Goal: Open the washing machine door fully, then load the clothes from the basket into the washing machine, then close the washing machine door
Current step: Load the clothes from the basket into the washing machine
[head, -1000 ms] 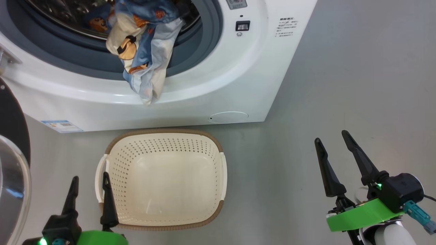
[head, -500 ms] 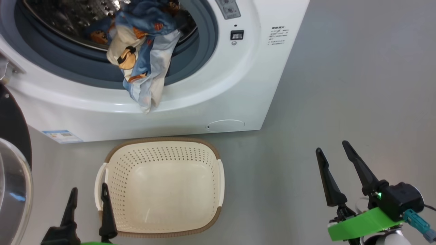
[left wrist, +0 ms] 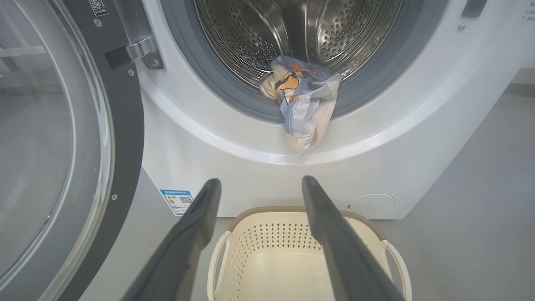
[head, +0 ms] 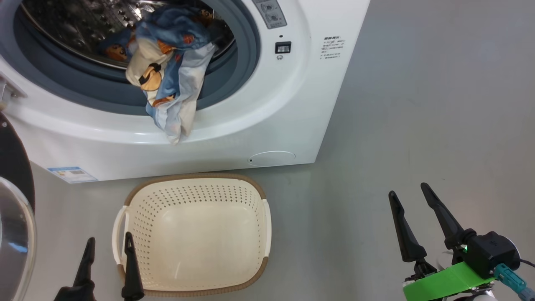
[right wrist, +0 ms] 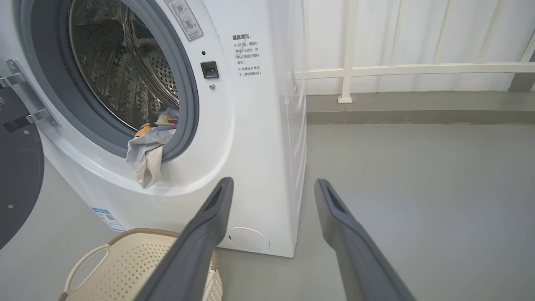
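Grey floor, basket seemingly unmoved.

basket on the floor just before the washing machine, clothes in the machine's opening – draped out over its lower lip, washing machine door swung out at the machine's left, left gripper at the basket's left edge, right gripper well apart to the basket's right

Clothes half out of washing machine

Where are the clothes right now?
The clothes hang over the lower lip of the washing machine opening, upper left in the head view, above the basket.
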Robot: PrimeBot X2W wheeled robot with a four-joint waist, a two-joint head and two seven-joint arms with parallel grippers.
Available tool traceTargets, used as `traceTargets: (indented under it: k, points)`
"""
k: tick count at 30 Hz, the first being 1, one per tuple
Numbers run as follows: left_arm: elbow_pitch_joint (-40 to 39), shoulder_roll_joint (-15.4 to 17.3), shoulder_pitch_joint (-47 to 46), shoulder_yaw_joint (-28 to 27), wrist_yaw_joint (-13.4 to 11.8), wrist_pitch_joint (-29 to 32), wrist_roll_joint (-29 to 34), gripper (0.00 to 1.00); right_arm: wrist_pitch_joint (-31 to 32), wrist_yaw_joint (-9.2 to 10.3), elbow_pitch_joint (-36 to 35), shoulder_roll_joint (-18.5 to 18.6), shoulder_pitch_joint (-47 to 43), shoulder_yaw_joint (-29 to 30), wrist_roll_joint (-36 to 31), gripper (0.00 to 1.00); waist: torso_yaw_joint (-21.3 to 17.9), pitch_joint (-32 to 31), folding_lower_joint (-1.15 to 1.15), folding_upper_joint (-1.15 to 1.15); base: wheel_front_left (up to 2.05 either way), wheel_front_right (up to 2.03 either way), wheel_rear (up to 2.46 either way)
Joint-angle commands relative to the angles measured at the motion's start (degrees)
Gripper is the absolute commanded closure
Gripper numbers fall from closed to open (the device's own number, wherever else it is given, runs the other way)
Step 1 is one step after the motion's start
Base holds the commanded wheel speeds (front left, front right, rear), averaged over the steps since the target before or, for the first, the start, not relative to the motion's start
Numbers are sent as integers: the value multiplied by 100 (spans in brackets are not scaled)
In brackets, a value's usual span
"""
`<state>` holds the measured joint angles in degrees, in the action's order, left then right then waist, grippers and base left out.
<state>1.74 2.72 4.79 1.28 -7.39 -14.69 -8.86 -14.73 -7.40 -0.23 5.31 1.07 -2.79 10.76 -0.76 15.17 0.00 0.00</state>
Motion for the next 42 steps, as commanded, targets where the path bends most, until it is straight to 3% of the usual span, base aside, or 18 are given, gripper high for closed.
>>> traceTargets:
  k: [1,10,25,34,42]
  points:
    - [-165,30,2,-211,-37,-31,39,0,-27,-9,-116,-1,-67,-115,77,0,-17,0,0,0,0,0,0]
    - [-114,165,-212,-242,30,2,37,0,-27,-9,-143,-48,-34,-165,75,0,-149,111,0,0,0,0,0]
    - [22,646,-1626,-185,239,890,1,0,-27,-9,-151,-212,325,-351,101,0,-621,670,0,0,0,0,0]
    - [682,934,-2783,-117,335,1581,13,0,-27,-9,-149,-241,515,-445,230,0,-874,954,0,0,0,0,0]
    - [1372,987,-3878,-187,320,1927,-163,0,-27,-9,-140,-242,616,-511,339,0,-992,1111,0,0,0,0,0]
